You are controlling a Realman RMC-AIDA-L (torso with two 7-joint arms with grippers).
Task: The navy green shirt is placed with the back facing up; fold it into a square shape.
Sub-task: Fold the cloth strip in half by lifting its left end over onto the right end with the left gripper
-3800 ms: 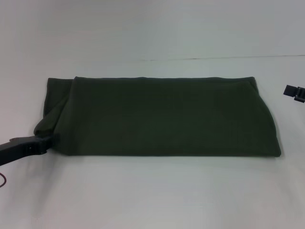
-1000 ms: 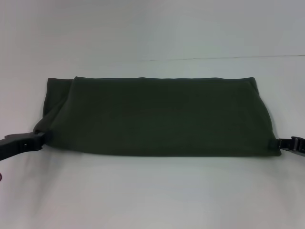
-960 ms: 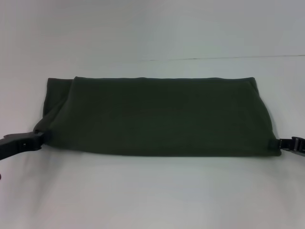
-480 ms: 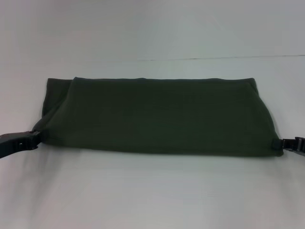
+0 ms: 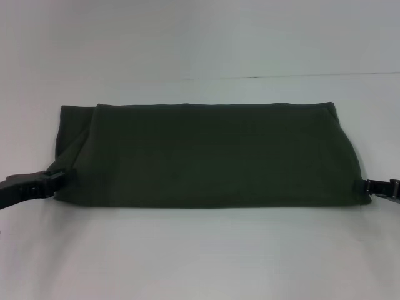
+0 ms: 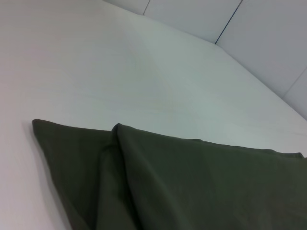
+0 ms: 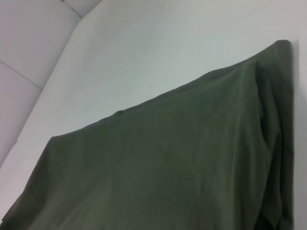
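Jaws of both grippers pinch the shirt's near corners.
The left gripper (image 5: 51,180) grips the near left corner, the right gripper (image 5: 367,187) the near right; between them the navy green shirt (image 5: 209,156) lies as a wide folded band on the white surface (image 5: 200,256).

Navy green shirt (image 5: 206,156): plain dark olive. Table (image 5: 200,256): white. Claws black.

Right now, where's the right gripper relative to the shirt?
In the head view the right gripper is at the right edge of the frame, touching the near right corner of the navy green shirt; the left gripper mirrors it at the near left corner.
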